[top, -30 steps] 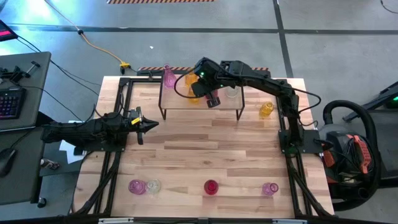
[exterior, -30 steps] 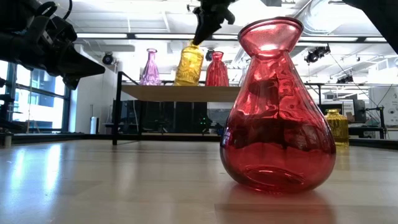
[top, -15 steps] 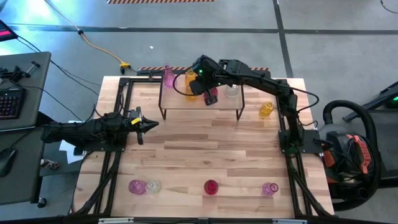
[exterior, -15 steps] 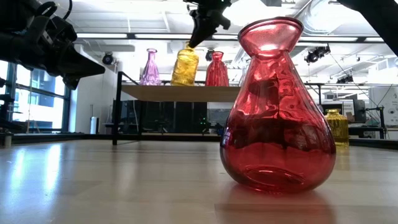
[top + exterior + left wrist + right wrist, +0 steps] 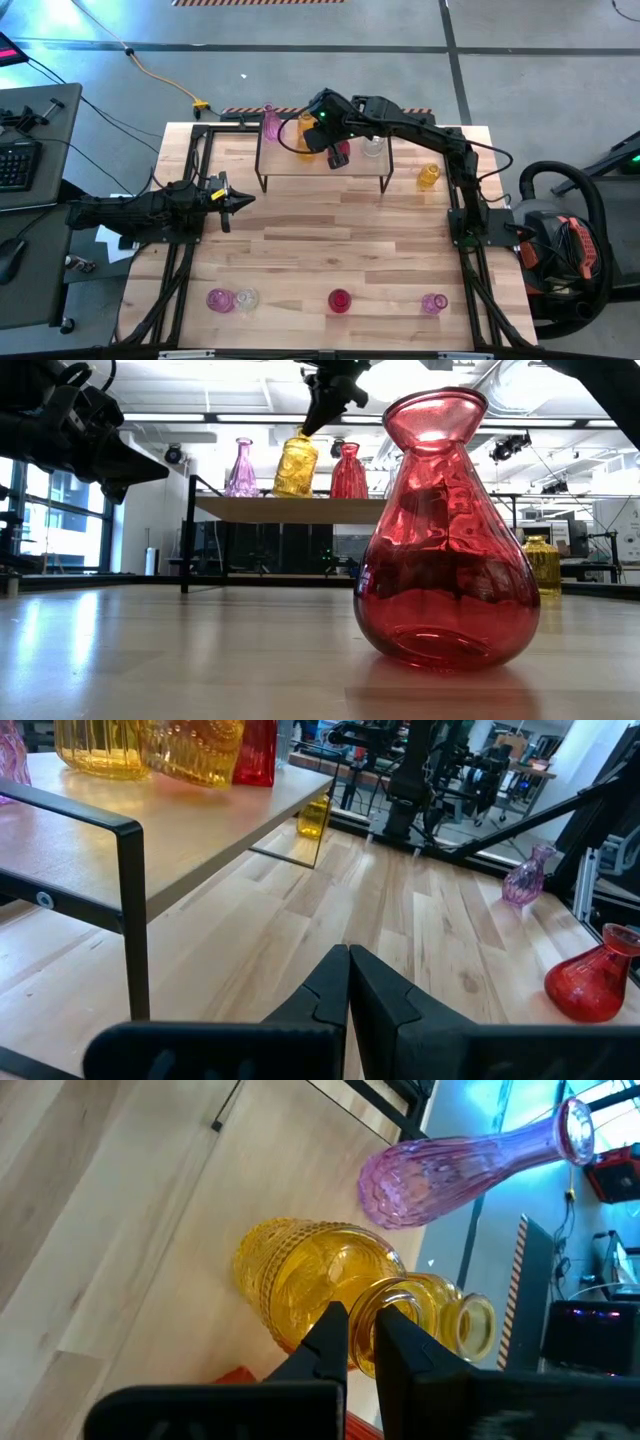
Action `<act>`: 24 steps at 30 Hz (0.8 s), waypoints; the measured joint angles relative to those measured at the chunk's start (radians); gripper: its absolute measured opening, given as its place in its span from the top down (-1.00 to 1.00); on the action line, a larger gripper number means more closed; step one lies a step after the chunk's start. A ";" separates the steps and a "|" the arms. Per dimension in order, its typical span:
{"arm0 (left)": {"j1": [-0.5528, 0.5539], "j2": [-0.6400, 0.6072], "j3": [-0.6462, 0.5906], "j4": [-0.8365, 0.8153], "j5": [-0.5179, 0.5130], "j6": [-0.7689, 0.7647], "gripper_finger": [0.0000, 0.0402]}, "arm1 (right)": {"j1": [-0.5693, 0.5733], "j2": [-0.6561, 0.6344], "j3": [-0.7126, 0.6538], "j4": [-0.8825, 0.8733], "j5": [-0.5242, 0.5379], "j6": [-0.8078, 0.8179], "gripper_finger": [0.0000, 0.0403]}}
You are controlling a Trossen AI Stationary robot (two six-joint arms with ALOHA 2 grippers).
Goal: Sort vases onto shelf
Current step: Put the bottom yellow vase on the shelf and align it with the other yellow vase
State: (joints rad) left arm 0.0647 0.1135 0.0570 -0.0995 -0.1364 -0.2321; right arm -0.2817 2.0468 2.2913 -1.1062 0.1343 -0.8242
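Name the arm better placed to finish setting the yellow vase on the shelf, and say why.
Right. The right gripper is shut on the yellow vase by its neck over the shelf; the left gripper hangs shut, off to the side.

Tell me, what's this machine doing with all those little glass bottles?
It is sorting vases onto the shelf. The right end effector is shut on the rim of a yellow vase at the shelf, which looks tilted, beside a pink vase and a red vase already standing there. The left end effector waits shut over the table's left side. More vases, including a big-looking red one near the low camera, still stand on the table.
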 joint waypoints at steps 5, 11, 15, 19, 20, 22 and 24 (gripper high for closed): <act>0.000 0.000 0.000 0.000 0.000 0.000 0.98 | -0.017 0.000 0.000 -0.012 -0.052 0.014 1.00; 0.000 0.000 0.000 0.000 0.000 0.000 0.98 | -0.022 0.014 0.003 0.000 -0.063 0.031 0.99; 0.000 0.000 0.001 0.000 0.000 0.000 0.98 | -0.022 0.018 0.002 0.012 -0.061 0.033 0.89; 0.000 0.000 0.001 0.000 0.000 0.000 0.98 | -0.021 0.018 0.002 0.013 -0.061 0.021 0.81; 0.000 0.000 0.001 0.000 0.000 0.000 0.98 | -0.021 0.018 0.002 0.014 -0.060 0.021 0.81; 0.000 0.000 0.001 0.000 0.000 0.000 0.98 | -0.021 0.018 0.002 0.021 -0.058 0.023 0.80; 0.000 0.000 0.001 0.000 0.000 0.000 0.98 | -0.021 0.018 0.002 0.029 -0.053 0.023 0.80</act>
State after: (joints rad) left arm 0.0647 0.1135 0.0578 -0.0997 -0.1364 -0.2321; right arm -0.3031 2.0651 2.2932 -1.0773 0.0817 -0.8009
